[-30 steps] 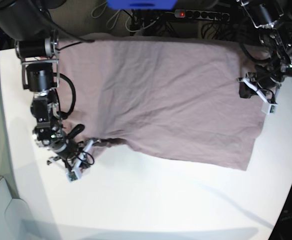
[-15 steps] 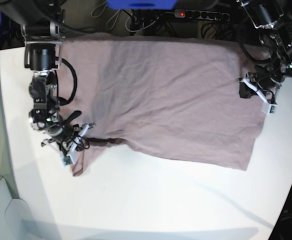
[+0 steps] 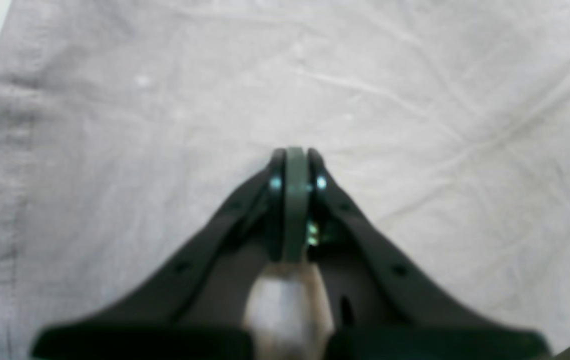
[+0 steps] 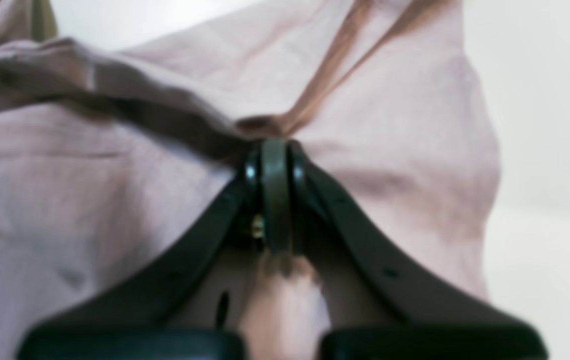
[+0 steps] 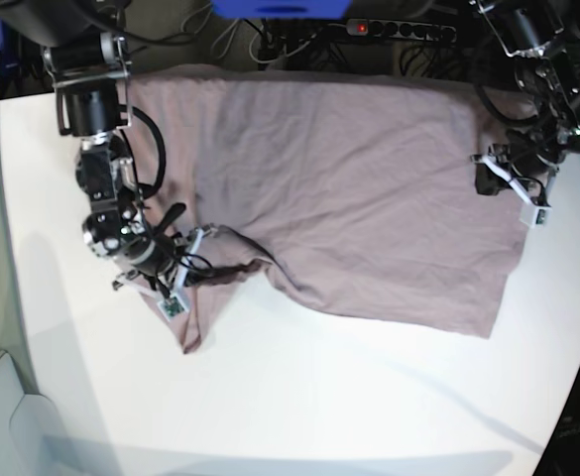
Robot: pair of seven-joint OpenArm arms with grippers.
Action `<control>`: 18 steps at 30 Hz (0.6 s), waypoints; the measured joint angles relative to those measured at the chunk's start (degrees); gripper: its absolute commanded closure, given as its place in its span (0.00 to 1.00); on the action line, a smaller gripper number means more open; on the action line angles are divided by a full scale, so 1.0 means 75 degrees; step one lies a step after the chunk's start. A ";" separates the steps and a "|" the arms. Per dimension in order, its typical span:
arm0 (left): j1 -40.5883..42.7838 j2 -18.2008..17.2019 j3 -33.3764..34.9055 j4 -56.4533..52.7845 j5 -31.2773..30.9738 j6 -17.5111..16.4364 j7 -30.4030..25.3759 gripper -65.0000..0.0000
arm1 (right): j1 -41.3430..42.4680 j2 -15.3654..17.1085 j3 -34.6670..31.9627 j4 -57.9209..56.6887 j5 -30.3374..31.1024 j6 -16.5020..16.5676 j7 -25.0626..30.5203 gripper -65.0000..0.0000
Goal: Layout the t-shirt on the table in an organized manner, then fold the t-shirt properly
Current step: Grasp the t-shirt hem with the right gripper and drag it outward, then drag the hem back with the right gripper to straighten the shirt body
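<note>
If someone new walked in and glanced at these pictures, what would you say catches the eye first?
The mauve t-shirt spread wide across the white table dominates the base view. At its lower-left corner, the right gripper is shut on a bunched, twisted fold of cloth, with a sleeve flap hanging below it. On the opposite side, the left gripper is shut, hovering over flat fabric near the shirt's edge.
</note>
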 measured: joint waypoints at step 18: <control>0.0044 -0.0009 -0.0020 0.0052 -0.0041 0.0000 0.0050 1.00 | 0.1341 -0.0688 0.1373 0.0490 0.0667 0.0965 -0.0009 1.00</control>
